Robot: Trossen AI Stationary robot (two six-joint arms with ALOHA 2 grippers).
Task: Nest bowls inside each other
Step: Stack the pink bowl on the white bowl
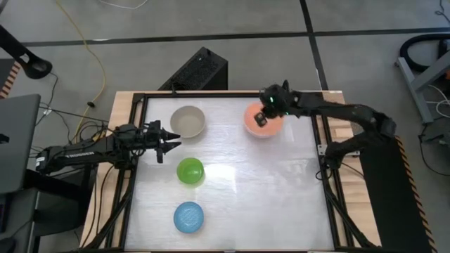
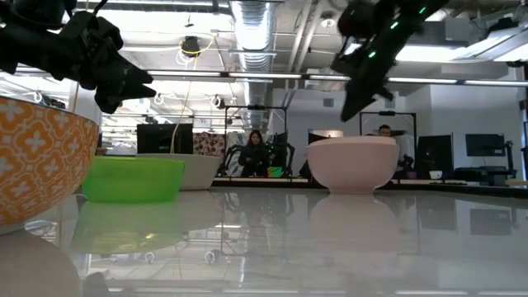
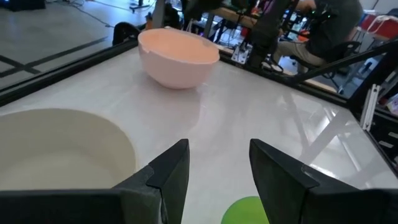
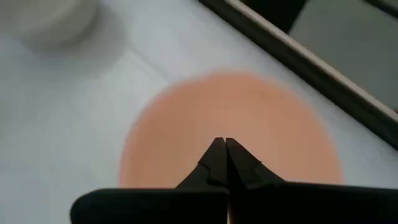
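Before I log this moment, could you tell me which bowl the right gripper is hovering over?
The salmon-pink bowl at the far right; the right gripper hangs shut above its middle, unlike the others.

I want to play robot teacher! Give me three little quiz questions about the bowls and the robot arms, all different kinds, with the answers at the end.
1. True or false: the right gripper, fingers shut, is above the round salmon-pink plastic bowl.
2. Which bowl lies nearest the open left gripper?
A. the small round bright green plastic bowl
B. the round cream-beige plastic bowl
C. the small round light blue plastic bowl
3. Fill in: counting from the overhead view, ___ bowls sit on the white table, none nested yet.

Key: 1 true. 2 B. 3 four.
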